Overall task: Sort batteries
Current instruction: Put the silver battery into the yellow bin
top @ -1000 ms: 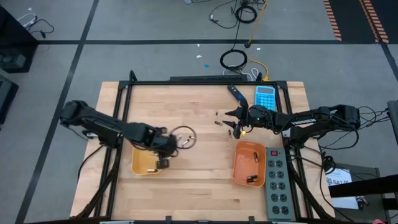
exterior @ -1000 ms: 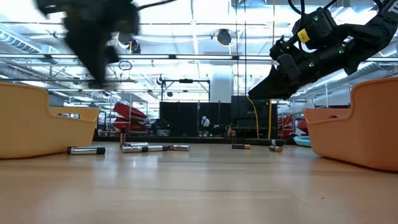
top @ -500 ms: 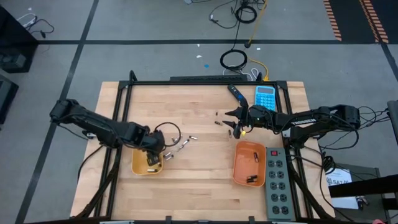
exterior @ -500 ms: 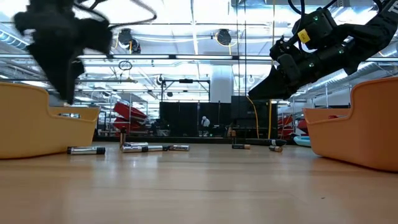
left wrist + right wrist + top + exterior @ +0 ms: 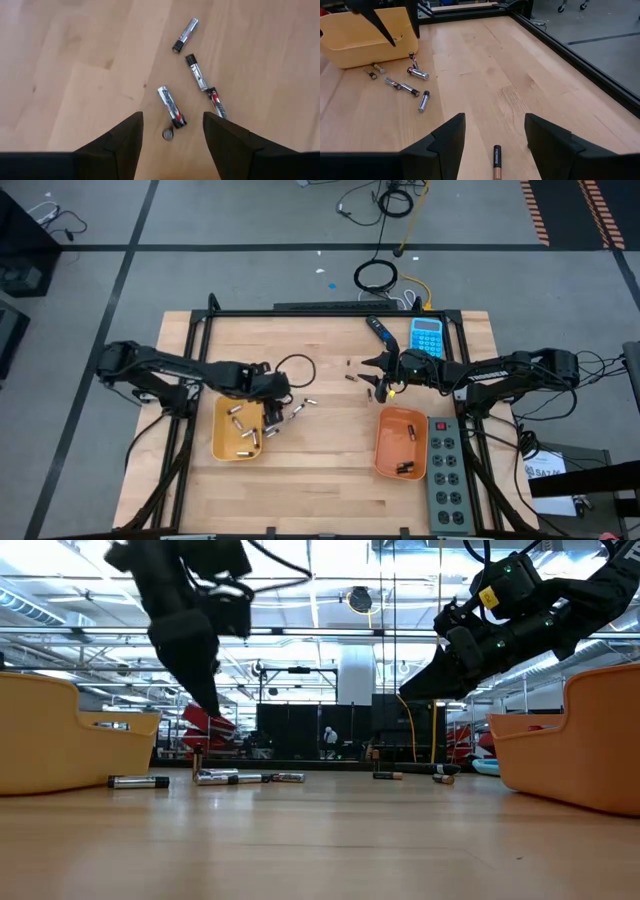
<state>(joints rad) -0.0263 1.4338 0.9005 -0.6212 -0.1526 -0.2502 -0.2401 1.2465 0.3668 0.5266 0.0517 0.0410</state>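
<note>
Loose batteries [image 5: 171,106] on wood beneath open left pincer [image 5: 172,131]

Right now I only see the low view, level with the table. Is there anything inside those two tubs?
Observer: Yes. From above, the yellow tray holds several silvery batteries.
Visitor: And the orange one?
Observer: The orange tray shows only about three, all dark batteries with copper ends.
Visitor: What is the arm near the orange tub aiming at?
Observer: Its wrist camera shows the right gripper open above a copper-ended battery that lies flat on the wood.
</note>
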